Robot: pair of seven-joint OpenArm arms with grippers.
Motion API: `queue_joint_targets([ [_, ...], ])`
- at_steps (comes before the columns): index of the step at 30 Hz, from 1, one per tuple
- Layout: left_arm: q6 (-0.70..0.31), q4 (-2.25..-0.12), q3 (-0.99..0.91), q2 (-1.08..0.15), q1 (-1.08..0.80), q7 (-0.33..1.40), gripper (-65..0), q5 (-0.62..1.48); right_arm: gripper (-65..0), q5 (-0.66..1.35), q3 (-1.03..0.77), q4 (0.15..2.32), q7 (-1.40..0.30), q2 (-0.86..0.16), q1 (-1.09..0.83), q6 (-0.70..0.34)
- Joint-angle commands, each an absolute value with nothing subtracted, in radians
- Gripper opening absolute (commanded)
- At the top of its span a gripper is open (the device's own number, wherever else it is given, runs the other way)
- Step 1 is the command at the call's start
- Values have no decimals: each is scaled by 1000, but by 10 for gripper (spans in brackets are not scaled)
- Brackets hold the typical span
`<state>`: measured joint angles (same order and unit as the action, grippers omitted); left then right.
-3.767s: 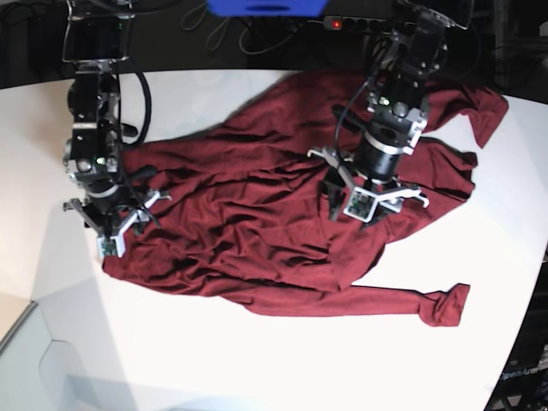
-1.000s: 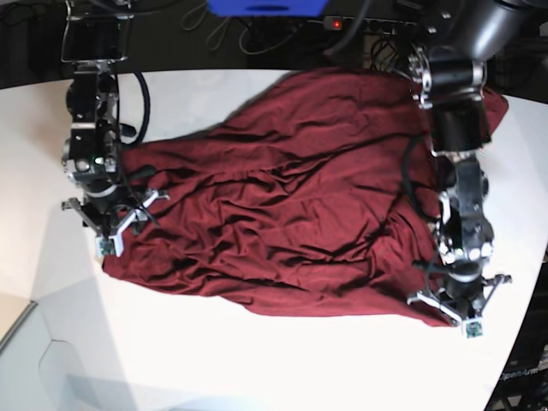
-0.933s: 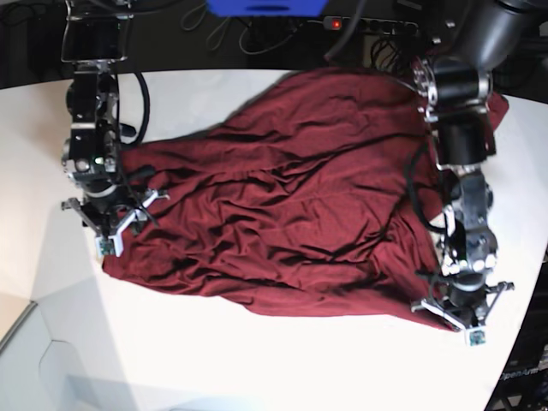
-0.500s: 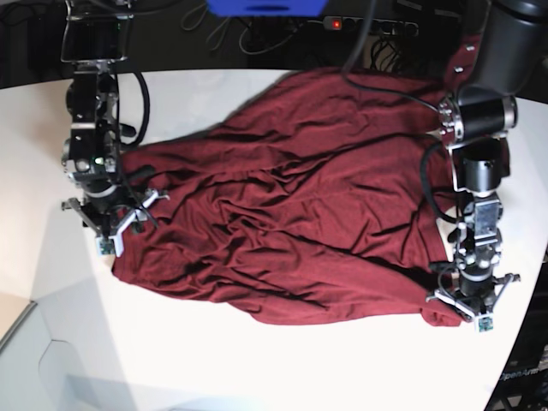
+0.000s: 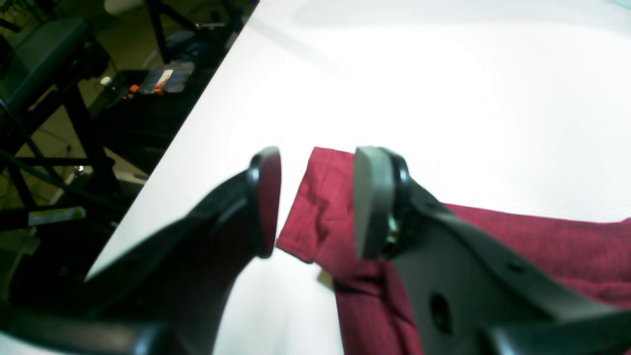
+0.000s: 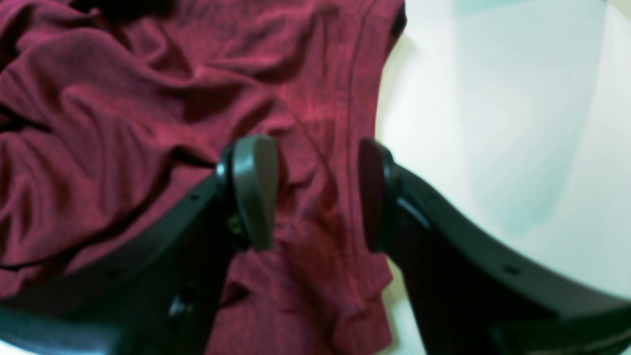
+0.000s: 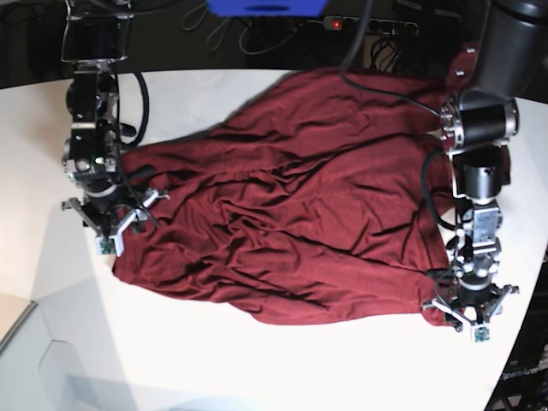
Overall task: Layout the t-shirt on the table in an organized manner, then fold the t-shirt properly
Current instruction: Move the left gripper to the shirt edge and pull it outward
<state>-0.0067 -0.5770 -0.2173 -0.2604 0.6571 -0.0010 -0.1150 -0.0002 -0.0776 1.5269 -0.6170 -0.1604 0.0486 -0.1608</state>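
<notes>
We see both the left gripper [image 5: 315, 202] and right gripper [image 6: 310, 192] parted over the t-shirt [image 7: 291, 223], gripping nothing, near opposite table [image 7: 214, 360] edges.

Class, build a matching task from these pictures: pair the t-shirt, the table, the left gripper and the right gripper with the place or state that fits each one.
Things:
1. t-shirt
2. table
3. left gripper
4. right gripper

Descriptions:
A. plain white, with a curved edge
B. jaws apart over a cloth corner near the table edge
C. dark maroon, spread out but wrinkled
D. jaws apart over a wrinkled hem, bare table to one side

Pairs: 1-C, 2-A, 3-B, 4-D
</notes>
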Motion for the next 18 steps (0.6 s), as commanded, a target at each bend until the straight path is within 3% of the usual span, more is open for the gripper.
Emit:
queue_joint_targets([
  [1, 4, -601, -229, -282, 696, -35, -413, -102, -376, 1, -81, 1544, -591, -170, 65, -159],
  [4, 2, -654, -280, -285, 693, -24, -413, -48, -376, 1, -81, 1544, -591, -170, 65, -159],
  [8, -4, -819, -297, -280, 625, 142, -413, 12, -376, 1, -82, 1544, -590, -170, 65, -159],
  [15, -4, -1369, -292, -174, 289, 446, -446, 179, -376, 1, -82, 1544, -584, -163, 71, -159],
  [18, -5, -1474, -289, -113, 160, 498, -450, 211, -376, 1, -82, 1532, -582, -163, 73, -159],
])
